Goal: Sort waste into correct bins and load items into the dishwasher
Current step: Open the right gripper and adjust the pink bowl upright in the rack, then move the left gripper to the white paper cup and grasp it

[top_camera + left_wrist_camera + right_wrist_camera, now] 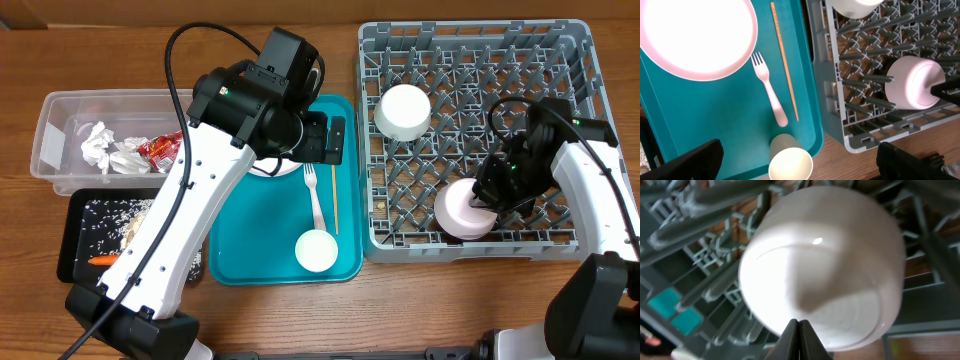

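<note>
Overhead, centre frame, our left gripper (pixel 333 140) hangs wide open and empty over the teal tray (pixel 345 250). Its wrist view shows the plate (pixel 695 35) and fork (pixel 767 90) waiting, upper left. In the right wrist view, our right gripper (pixel 799 332) is closed at the white bowl (pixel 830 265), which leans among the dishwasher (pixel 685 235) pegs, likely so it drains.

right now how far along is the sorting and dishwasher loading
Done: napkins and wrapper in the clear tub, rice and carrot in the black tray, one bowl racked. In hand: right jaws shut at the second bowl. To load: plate, fork, chopstick, cup on the teal tray.
</note>
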`<state>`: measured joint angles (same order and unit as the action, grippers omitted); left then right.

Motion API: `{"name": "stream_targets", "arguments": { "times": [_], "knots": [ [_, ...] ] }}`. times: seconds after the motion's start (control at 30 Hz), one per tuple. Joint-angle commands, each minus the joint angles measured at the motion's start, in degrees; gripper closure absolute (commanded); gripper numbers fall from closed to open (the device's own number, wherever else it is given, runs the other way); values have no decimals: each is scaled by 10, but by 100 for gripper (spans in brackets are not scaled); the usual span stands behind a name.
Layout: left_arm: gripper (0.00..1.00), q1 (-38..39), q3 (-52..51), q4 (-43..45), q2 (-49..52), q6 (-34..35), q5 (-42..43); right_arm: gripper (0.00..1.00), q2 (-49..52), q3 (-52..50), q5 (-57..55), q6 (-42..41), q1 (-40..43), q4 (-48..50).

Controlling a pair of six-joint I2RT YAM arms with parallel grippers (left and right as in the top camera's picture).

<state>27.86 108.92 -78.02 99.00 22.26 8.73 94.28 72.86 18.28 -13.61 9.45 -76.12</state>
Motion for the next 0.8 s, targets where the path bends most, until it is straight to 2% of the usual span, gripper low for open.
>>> {"name": "stream_targets", "arguments": {
  "times": [0.0,0.1,0.23,0.57,0.77],
  "knots": [
    [0,-1,10,1,0,-9,-4,96,-9,68,78,59,8,-24],
    [0,-1,10,1,0,-9,-4,96,-18,118,139,103,7,-62],
    [0,-1,10,1,0,-9,-4,95,-26,152,148,146,2,-125],
    [0,-1,10,1,0,-9,-4,70,-27,151,148,148,2,-141],
    [0,-1,10,14,0,7,-4,69,-27,148,148,152,2,-149]
  ]
}}
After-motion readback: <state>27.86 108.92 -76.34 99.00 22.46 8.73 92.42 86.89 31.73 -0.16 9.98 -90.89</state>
